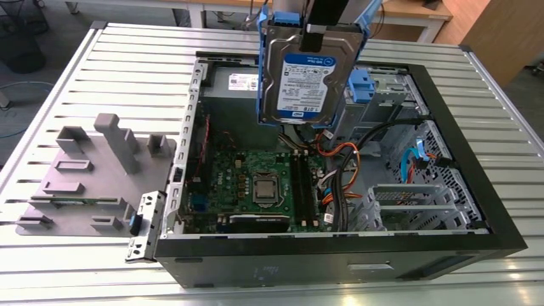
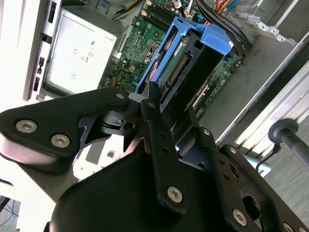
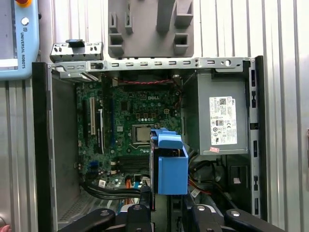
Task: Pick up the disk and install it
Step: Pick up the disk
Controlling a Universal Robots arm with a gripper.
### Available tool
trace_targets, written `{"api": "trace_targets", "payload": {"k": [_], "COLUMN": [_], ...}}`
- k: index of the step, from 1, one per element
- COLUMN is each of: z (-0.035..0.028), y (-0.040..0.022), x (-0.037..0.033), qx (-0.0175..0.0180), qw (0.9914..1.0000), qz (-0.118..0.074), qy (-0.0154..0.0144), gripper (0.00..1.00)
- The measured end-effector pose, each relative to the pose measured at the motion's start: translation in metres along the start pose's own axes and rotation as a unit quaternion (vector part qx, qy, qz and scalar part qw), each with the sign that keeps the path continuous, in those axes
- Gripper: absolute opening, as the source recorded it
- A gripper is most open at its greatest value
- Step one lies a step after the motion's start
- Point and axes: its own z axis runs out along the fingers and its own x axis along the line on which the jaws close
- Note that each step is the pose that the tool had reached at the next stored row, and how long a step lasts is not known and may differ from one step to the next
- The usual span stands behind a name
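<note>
Hanging clamped in the claw, the disk hovers over the case; any tilt or slip risks snagging the cables

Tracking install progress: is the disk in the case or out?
Out. The disk hangs upright above the open case, clamped in the gripper, not seated in any bay.

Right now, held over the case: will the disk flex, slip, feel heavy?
Probably rigid: the disk hangs upright, no sag. Likely dense for its size, being metal-cased. The end effector pinches smooth faces near one edge, so it might swing or slip.
</note>
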Motion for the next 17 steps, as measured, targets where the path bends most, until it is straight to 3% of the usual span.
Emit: {"api": "trace_targets", "payload": {"k": [17], "z": [-0.0001], "y": [-0.0002], "x": [0.0024], "qx": [0.0], "qw": [1.0], "qz": [0.0], "qy": [0.0001], "gripper": [0.35]}}
